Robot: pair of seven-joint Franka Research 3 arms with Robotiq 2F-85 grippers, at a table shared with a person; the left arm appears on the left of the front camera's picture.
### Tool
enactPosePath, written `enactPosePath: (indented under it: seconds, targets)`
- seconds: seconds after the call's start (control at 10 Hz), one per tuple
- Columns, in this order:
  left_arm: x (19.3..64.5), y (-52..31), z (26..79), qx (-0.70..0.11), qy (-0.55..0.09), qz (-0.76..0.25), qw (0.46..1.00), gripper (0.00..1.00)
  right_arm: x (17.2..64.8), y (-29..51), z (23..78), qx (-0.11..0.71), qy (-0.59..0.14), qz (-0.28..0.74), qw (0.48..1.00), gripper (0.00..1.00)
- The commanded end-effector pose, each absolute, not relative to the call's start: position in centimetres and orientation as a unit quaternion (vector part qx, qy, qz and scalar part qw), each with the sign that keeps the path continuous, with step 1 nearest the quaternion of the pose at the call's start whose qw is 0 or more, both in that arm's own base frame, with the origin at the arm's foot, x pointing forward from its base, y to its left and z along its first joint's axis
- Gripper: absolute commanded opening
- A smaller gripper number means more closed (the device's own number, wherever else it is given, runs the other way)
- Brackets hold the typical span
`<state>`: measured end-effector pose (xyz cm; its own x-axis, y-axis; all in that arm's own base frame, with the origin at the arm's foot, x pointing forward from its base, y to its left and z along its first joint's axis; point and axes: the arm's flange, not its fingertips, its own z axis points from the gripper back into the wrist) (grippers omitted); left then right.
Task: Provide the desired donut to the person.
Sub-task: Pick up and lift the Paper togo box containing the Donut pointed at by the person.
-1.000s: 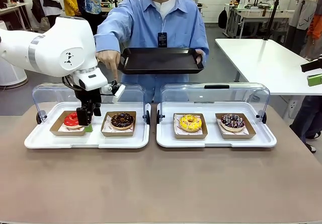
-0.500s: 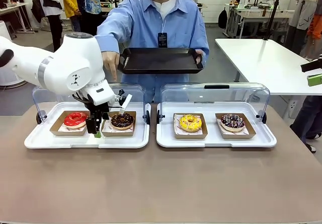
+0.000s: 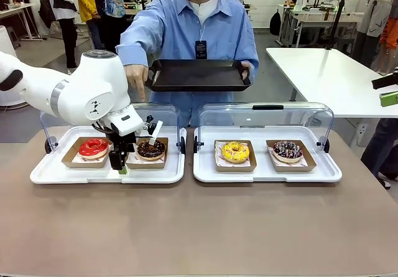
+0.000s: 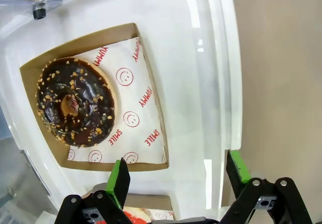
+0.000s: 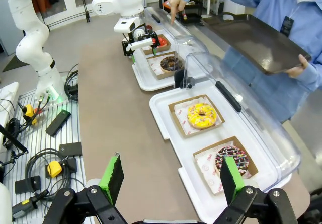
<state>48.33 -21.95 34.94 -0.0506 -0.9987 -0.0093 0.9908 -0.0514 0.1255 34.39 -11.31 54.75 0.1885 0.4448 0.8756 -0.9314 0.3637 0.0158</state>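
Here, left gripper (image 3: 119, 164) hung wide open over long white plastic tray (image 3: 38, 176). Round brown nut-topped donut (image 3: 151, 148) sat in tray, just beside gripper. Right gripper (image 5: 171, 177) open too, well apart from tray. Off-centre squeeze could squash donut or bump round red donut (image 3: 93, 146).

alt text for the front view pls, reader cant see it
A person in a light blue shirt holds out a black tray and points down at the left display tray. The open left gripper hangs low between its red donut and chocolate donut. A yellow donut and a sprinkled donut sit in the right display tray.
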Motion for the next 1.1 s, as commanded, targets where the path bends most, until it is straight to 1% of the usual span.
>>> enactPosePath:
  seconds: [0.0,1.0]
  targets:
    - [49.2,-22.1,34.4,0.057,-0.044,-0.713,0.697,1.00,34.6,-11.3,54.7,0.295,-0.420,0.484,0.708,1.00]
    - [51.1,-21.9,32.9,0.023,-0.043,-0.706,0.706,1.00,34.6,-11.3,54.7,0.295,-0.420,0.484,0.708,1.00]
